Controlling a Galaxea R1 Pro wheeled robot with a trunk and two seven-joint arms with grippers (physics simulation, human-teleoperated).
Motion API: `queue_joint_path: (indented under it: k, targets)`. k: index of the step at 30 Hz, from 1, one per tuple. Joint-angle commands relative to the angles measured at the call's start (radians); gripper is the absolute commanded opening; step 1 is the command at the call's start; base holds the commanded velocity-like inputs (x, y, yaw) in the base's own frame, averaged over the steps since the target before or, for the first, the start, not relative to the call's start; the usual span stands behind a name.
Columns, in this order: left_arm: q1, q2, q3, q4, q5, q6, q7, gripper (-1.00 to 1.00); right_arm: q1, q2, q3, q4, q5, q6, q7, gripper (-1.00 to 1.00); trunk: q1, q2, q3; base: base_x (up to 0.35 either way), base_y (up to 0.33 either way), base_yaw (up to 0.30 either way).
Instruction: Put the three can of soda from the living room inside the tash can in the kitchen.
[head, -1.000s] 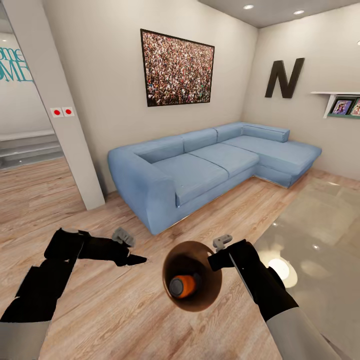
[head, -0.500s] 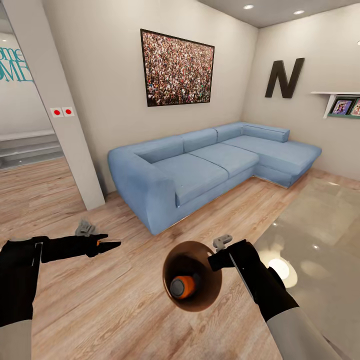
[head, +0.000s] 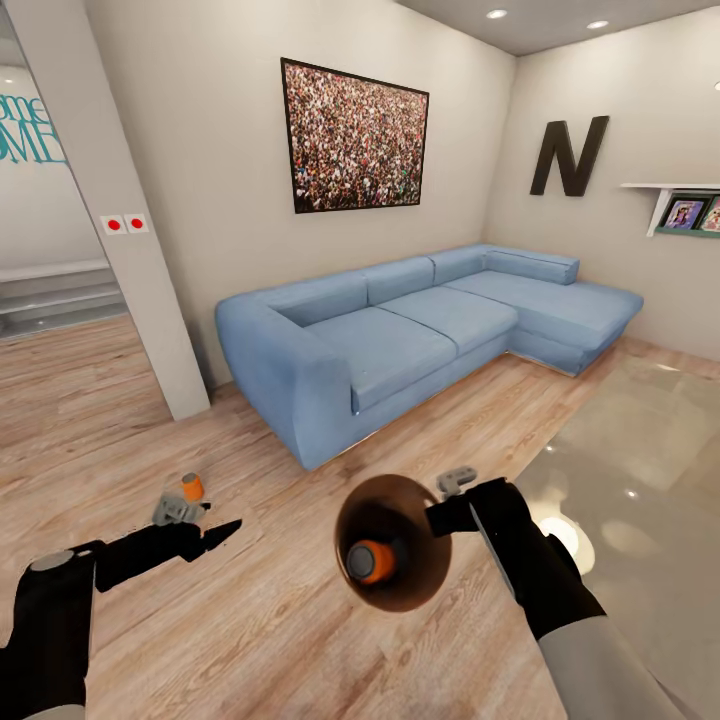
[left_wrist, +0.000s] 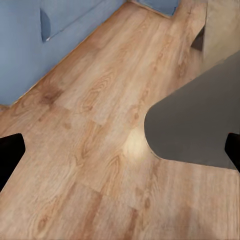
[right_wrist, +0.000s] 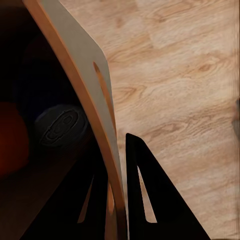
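Note:
My right gripper (head: 448, 517) is shut on the rim of the tash can (head: 415, 585) and holds it above the wood floor, mouth towards the head camera. An orange can of soda (head: 372, 562) lies inside. In the right wrist view the fingers (right_wrist: 150, 200) pinch the bin wall (right_wrist: 80, 75); inside show a dark can with a grey top (right_wrist: 57, 125) and an orange can (right_wrist: 10, 145). My left gripper (head: 222, 531) is open and holds nothing, low at the left. Another orange can of soda (head: 191, 487) stands just beyond the left wrist, apart from the fingers.
The long blue corner sofa (head: 400, 335) fills the middle of the living room. A glass low table (head: 640, 470) lies at the right, close to my right arm. A pillar (head: 120, 220) stands at the left, with an opening to another room behind it.
My left arm has pulled back from the bin, leftwards and lower. The orange can seen at its fingertips half a second ago now sits apart from them. The bin shifted slightly right.

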Motion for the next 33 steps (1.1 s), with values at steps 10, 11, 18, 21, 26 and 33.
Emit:
queue_joint_path:
  k: [10, 11, 18, 21, 26, 33]
  targets:
    - [0.029, -0.014, 0.085, 0.174, 0.054, -0.271, 0.151, 1.0, 0.03, 0.006, -0.022, -0.019, -0.032, -0.122, -0.023, -1.0, 0.0, 0.0, 0.0, 0.0, 0.0, 0.0]
    - [0.036, -0.014, 0.088, 0.178, 0.062, -0.286, 0.168, 1.0, 0.04, 0.006, -0.023, -0.02, -0.034, -0.147, -0.037, -1.0, 0.0, 0.0, 0.0, 0.0, 0.0, 0.0]
    - [0.092, -0.016, 0.096, 0.198, 0.134, -0.406, 0.316, 1.0, 0.1, 0.006, -0.035, -0.02, -0.042, -0.315, -0.112, -1.0, 0.0, 0.0, 0.0, 0.0, 0.0, 0.0]
    - [0.1, -0.016, 0.097, 0.229, 0.143, -0.452, 0.388, 1.0, 0.108, 0.002, -0.068, -0.013, -0.043, -0.339, -0.113, -1.0, 0.0, 0.0, 0.0, 0.0, 0.0, 0.0]
    - [0.104, -0.014, 0.098, 0.27, 0.149, -0.485, 0.448, 1.0, 0.115, 0.002, -0.116, -0.008, -0.044, -0.382, -0.112, -1.0, 0.0, 0.0, 0.0, 0.004, 0.0, 0.0]
    - [0.104, -0.009, 0.099, 0.323, 0.157, -0.495, 0.528, 1.0, 0.118, 0.007, -0.13, -0.004, -0.045, -0.403, -0.112, -1.0, 0.0, 0.0, 0.0, 0.091, 0.001, 0.0]
